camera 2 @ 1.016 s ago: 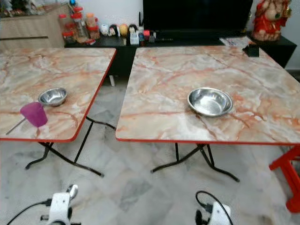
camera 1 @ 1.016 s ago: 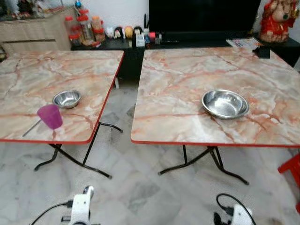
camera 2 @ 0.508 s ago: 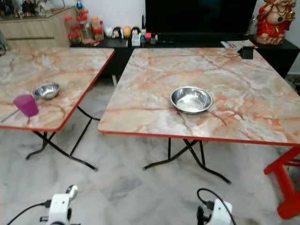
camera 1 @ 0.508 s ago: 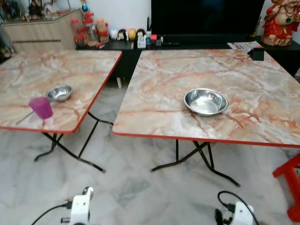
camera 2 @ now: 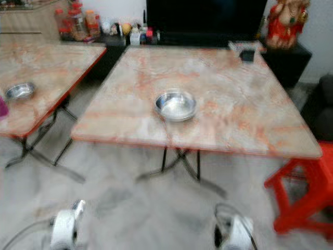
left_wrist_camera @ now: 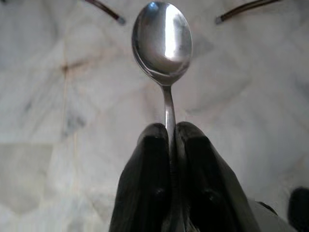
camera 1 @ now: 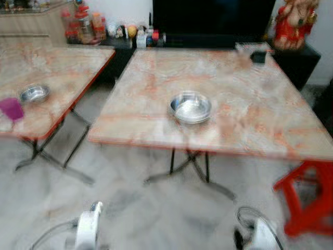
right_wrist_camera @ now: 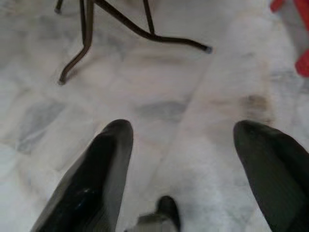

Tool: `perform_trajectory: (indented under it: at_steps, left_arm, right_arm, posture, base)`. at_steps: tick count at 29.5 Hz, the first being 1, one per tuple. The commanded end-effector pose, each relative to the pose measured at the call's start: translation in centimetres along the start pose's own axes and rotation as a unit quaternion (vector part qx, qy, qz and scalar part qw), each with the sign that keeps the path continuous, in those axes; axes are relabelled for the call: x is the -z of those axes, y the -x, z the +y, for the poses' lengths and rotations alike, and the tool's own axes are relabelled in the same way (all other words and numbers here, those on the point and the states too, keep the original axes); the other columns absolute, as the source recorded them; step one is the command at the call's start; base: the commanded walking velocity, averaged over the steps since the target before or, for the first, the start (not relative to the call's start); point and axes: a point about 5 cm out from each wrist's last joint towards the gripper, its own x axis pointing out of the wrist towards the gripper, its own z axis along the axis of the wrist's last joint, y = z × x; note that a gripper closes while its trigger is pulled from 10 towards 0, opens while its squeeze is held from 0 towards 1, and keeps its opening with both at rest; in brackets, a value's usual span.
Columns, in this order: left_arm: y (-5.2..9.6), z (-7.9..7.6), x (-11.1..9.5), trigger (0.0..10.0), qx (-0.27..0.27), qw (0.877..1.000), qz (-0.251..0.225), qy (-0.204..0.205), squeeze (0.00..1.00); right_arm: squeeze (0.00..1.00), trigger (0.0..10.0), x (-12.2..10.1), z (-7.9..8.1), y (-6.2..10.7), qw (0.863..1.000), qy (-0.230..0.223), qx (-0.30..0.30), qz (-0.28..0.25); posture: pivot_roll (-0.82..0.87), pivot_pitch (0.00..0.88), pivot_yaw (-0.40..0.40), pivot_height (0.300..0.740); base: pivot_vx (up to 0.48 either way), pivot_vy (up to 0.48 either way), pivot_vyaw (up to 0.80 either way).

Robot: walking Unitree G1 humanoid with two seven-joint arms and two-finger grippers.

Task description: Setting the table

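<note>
Polished steel fills the left wrist view: a spoon [left_wrist_camera: 163,43] with its bowl catching a bright streak of light, its thin handle pinched between the two black fingers of the left gripper [left_wrist_camera: 170,133], which are clenched tight on it. Beneath the spoon lies pale marble floor [left_wrist_camera: 58,121], and two dark table feet show beyond the spoon's bowl.

The right wrist view gives the right gripper [right_wrist_camera: 183,140] with its fingers spread wide apart and nothing between them — it hangs over the same marble floor, near the black folding legs [right_wrist_camera: 120,21] of a table, with a scrap of red at the far side.

The eye views are blurred. They carry what the wrist cameras do not: a marble-patterned table [camera 1: 250,104] with a red edge straight ahead, and on it a large steel bowl [camera 1: 190,107] set near the front edge, towards the table's left half. To the left of this table stands a second table [camera 1: 57,73] of the same make, apart from it by a strip of open floor; it bears a small steel bowl [camera 1: 34,94] and, nearer its front edge, a purple cup [camera 1: 11,108]. A red stool [camera 1: 307,198] stands at the main table's right front corner. Behind the main table runs a dark cabinet [camera 1: 208,39] with a black screen, jars and a red figurine [camera 1: 291,23]. Open floor lies in front of the main table's near edge.
</note>
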Motion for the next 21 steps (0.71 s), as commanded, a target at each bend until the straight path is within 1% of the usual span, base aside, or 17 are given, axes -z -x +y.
perform_trajectory:
  at_steps: [1, 10, 16, 21]
  left_arm:
    - [-0.1, -0.52, -0.32, 10.0, 0.005, 1.0, -0.004, 0.006, 0.0]
    - [-0.25, -0.77, -0.69, 10.0, 0.01, 1.0, -0.008, 0.004, 0.0]
    - [-0.34, -0.93, -0.94, 10.0, 0.016, 1.0, -0.011, 0.003, 0.0]
    - [-0.34, -1.08, -0.93, 10.0, 0.019, 1.0, -0.009, 0.005, 0.0]
  right_arm:
    - [0.0, 10.0, -0.56, -0.98, 0.0, 1.0, -0.002, 0.015, -0.01]
    - [0.0, 10.0, -0.57, -1.15, 0.08, 1.0, -0.012, 0.021, -0.017]
    - [0.0, 10.0, -0.13, -1.53, 0.33, 0.999, -0.013, 0.026, -0.014]
    - [0.0, 10.0, -0.02, -1.91, 0.48, 0.999, -0.016, 0.031, -0.016]
  posture:
    - [-0.07, 0.0, 0.019, 0.74]
    - [-0.07, 0.0, 0.027, 0.74]
    - [-0.08, 0.0, 0.032, 0.74]
    - [-0.09, 0.0, 0.036, 0.74]
  base:
    - [0.0, -0.398, 0.0]
    - [0.0, -0.396, 0.0]
    - [0.0, -0.372, 0.0]
    - [0.0, 0.0, 0.0]
